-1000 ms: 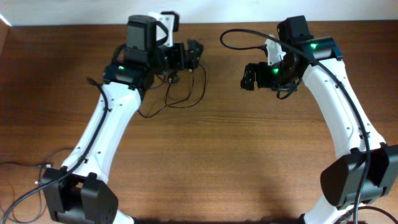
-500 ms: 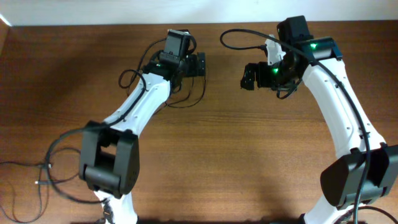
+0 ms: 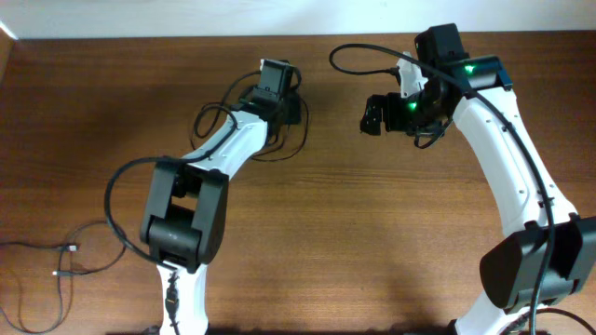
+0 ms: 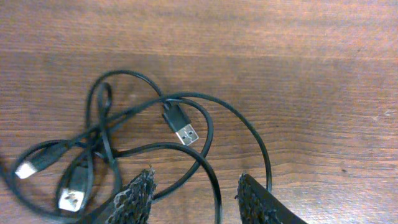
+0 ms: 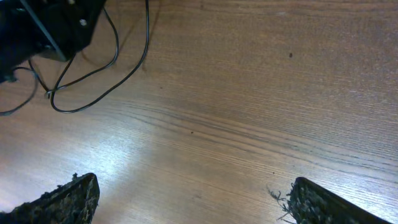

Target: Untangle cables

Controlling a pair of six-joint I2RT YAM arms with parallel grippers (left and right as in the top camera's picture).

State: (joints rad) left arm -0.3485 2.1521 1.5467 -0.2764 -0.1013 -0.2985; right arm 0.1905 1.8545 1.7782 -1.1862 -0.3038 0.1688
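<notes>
Step in hand: pre-grasp, nothing pulled apart yet. My left gripper is open, not holding anything; one loop of the cables runs between its pads, and the knotted part sits just ahead and off to one side, with a USB plug lying free just ahead of the tips. My right gripper is spread wide over the bare table, well apart from the tangle. Next move, my guess: left drops and closes on that loop or the plug lead; right has to come across and take a second strand to pull against. The left wrist view shows the crossings and plugs. Overhead hides those under my wrist, but shows arm spacing and a loose cord far back by my left base, role unclear.
</notes>
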